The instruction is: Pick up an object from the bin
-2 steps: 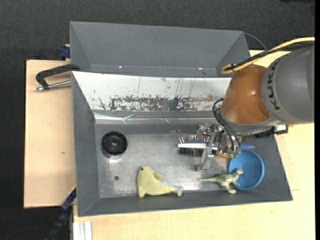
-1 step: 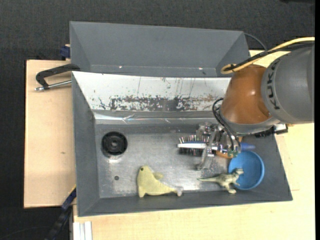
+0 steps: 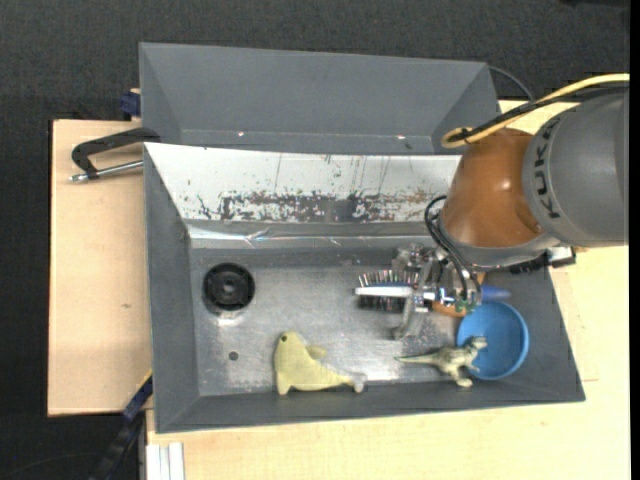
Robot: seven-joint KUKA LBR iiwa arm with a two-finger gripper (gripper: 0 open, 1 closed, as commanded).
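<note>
Bin (image 3: 300, 320) of grey metal with sloping walls is seen from above, its floor scuffed and its far wall flecked with rust-coloured marks. The grey robot arm (image 3: 590, 178) is brought in from the right, and a rounded orange cover (image 3: 490, 198) is fixed at its wrist, with cables run along it. Below the cover the end effector (image 3: 418, 290) is held low over the right-middle of the bin floor; whether it is apart, together or clamped on anything cannot be told, as it is lost among bright metal parts and wiring.

A round blue plastic bowl (image 3: 503, 343) is set in the near right corner of the floor. A pale yellow soft toy shaped like a seal (image 3: 300, 368) is laid along the near wall, left of the middle. A slim green lizard figure (image 3: 445, 358) is stretched out beside the bowl, its head touching the bowl's left rim. A black round disc with a raised hub (image 3: 228, 286) is placed well apart, at the left end of the floor. A small dark ribbed thing like a comb (image 3: 380, 294) is found just left of the end effector, nearest to it of all; contact between the two cannot be made out
</note>
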